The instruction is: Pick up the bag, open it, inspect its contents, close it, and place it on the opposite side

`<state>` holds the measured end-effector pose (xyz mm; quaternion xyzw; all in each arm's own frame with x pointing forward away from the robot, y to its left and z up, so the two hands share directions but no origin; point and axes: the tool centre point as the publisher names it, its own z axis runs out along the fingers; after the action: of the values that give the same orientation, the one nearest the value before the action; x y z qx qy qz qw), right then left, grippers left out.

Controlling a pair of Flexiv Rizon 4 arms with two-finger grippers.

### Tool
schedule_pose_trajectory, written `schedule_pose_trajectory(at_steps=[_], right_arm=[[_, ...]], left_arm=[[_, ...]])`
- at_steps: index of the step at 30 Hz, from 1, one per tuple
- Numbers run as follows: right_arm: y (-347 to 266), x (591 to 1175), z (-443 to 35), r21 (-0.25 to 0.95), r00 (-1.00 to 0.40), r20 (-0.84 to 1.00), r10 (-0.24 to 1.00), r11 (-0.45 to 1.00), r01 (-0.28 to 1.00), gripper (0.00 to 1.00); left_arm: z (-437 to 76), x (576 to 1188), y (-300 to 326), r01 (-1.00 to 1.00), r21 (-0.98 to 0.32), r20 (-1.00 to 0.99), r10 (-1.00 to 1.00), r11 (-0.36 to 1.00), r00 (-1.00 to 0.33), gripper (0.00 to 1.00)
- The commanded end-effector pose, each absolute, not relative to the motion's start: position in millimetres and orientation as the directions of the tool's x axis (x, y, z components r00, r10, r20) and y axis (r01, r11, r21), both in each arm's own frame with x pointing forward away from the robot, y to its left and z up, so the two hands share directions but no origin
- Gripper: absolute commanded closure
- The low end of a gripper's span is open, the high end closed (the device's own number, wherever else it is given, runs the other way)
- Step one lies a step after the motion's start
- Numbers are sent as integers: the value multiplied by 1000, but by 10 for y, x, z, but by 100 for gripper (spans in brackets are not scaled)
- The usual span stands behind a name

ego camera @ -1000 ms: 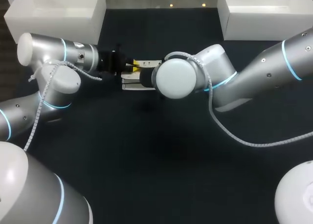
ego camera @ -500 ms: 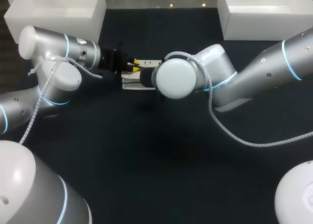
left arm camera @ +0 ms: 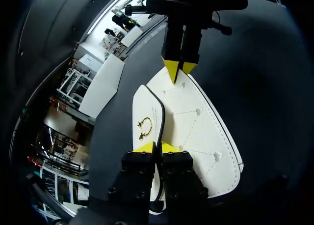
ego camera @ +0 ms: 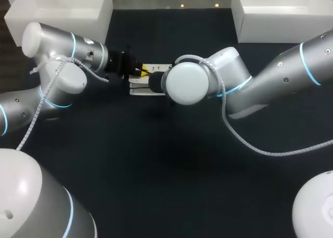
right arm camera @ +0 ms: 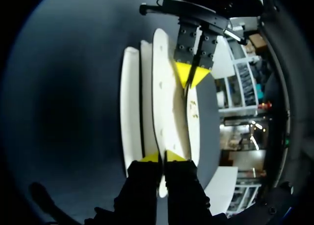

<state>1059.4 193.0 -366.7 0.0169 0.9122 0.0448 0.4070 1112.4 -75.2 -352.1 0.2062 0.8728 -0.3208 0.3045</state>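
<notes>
A white bag (ego camera: 139,87) with a gold clasp (left arm camera: 145,127) rests on the dark table, stretched between my two grippers. In the left wrist view my left gripper (left arm camera: 157,147) is shut on the thin edge of the bag's flap (left arm camera: 147,109), beside the clasp. My right gripper (right arm camera: 162,157) is shut on a panel at the bag's opposite end (right arm camera: 164,102). The flap stands slightly apart from the bag's body. In the head view the left gripper (ego camera: 141,70) shows at the bag's left end, while the right arm's round wrist (ego camera: 187,83) hides the right gripper.
Two white bins stand at the table's far corners, one at the back left (ego camera: 62,12) and one at the back right (ego camera: 281,12). A grey cable (ego camera: 250,144) loops down from the right arm over the dark tabletop (ego camera: 156,170).
My left arm has shifted a little toward the back, and its fingers have stayed closed on the flap. The right arm and the bag have stayed put.
</notes>
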Motion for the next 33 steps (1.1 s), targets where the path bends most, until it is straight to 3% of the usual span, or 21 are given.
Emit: schedule_pose_trajectory(at_steps=[1, 23, 25, 28, 31, 32, 33], right_arm=[[1921, 10595, -3676, 97, -666, -743, 68, 995, -6, 100], [1921, 10595, -3676, 97, -666, -743, 68, 995, -6, 100], [1921, 10595, -3676, 97, -666, -743, 68, 995, -6, 100], [1921, 10595, -3676, 97, -666, -743, 68, 995, -6, 100], [1921, 10595, -3676, 97, -666, -743, 68, 995, -6, 100], [1921, 10595, -3676, 97, -666, -743, 68, 995, -6, 100], [1921, 10595, -3676, 97, -666, -743, 68, 995, -6, 100]], left_arm=[[-3570, 11189, -758, 546, -444, -654, 160, 710, -740, 100], [-3561, 11191, -726, 571, -406, -677, 185, 713, -712, 100], [-3519, 11175, -755, 575, -410, -684, 178, 708, -707, 67], [-3473, 11150, -822, 588, -412, -692, 180, 695, -699, 63], [-3457, 11138, -889, 603, -409, -697, 192, 684, -691, 72], [-3456, 11138, -906, 607, -409, -698, 195, 681, -689, 80], [-3458, 11138, -917, 611, -407, -699, 199, 679, -687, 96]])
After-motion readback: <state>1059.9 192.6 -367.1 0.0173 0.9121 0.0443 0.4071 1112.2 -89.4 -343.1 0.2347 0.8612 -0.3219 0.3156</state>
